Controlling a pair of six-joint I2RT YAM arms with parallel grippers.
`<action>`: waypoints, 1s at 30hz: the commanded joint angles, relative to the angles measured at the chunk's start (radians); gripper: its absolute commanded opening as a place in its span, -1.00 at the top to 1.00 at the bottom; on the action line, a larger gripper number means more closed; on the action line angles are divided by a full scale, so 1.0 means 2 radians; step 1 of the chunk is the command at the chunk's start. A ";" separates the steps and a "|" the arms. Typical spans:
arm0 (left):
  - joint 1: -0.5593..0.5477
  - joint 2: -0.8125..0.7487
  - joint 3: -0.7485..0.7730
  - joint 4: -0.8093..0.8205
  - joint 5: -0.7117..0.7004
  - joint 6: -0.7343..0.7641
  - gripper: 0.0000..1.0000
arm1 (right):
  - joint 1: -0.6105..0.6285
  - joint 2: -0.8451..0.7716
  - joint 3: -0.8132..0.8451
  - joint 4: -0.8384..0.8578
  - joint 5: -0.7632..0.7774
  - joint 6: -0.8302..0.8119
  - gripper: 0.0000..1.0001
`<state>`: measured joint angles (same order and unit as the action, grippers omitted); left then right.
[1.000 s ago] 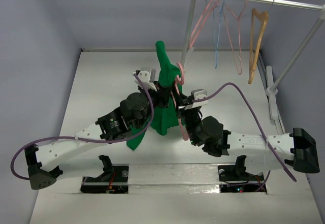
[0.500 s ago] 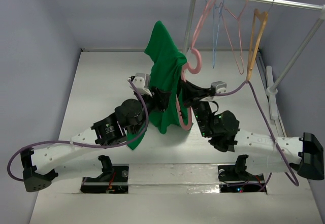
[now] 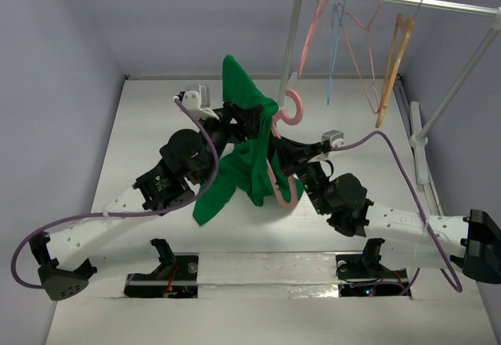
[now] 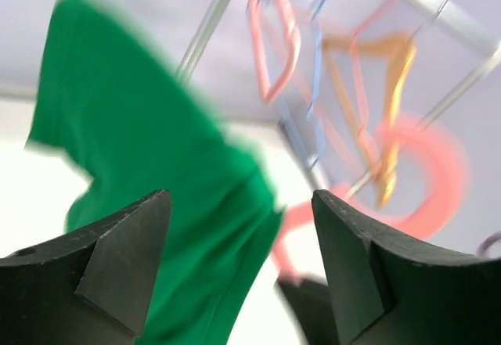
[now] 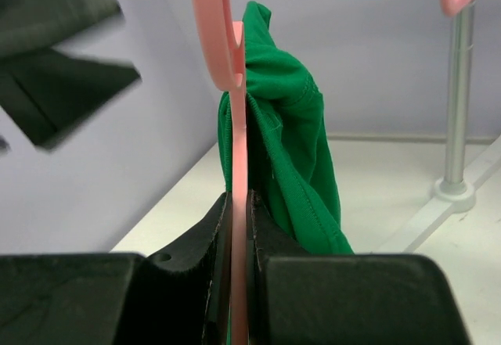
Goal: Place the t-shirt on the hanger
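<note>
One overhead, two wrist close-ups

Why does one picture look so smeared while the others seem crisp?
Left wrist view: the t-shirt and hanger are smeared, likely by motion, while the fingers are sharp. Right wrist view: hanger and t-shirt are crisp, but a dark shape at top left is out of focus. Top external view: sharp and evenly lit.

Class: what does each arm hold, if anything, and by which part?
The right fingers clamp the hanger just below its hook, with the t-shirt beside it. The left fingers stand apart, gripping nothing.
</note>
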<state>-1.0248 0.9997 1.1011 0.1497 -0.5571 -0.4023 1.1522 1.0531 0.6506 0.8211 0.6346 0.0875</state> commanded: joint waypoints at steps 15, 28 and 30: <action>0.091 0.068 0.022 0.051 0.111 -0.131 -0.55 | 0.001 -0.008 0.004 0.014 -0.029 0.034 1.00; 0.091 0.048 -0.043 0.071 0.089 -0.169 -0.50 | 0.001 0.043 0.054 0.057 -0.026 -0.022 1.00; 0.095 0.039 -0.050 0.079 0.078 -0.174 -0.50 | 0.001 0.042 0.054 0.057 -0.027 -0.022 1.00</action>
<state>-0.8398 1.1263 1.0256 0.2504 -0.3756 -0.7288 1.1515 1.1484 0.6876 0.8009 0.5980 0.0715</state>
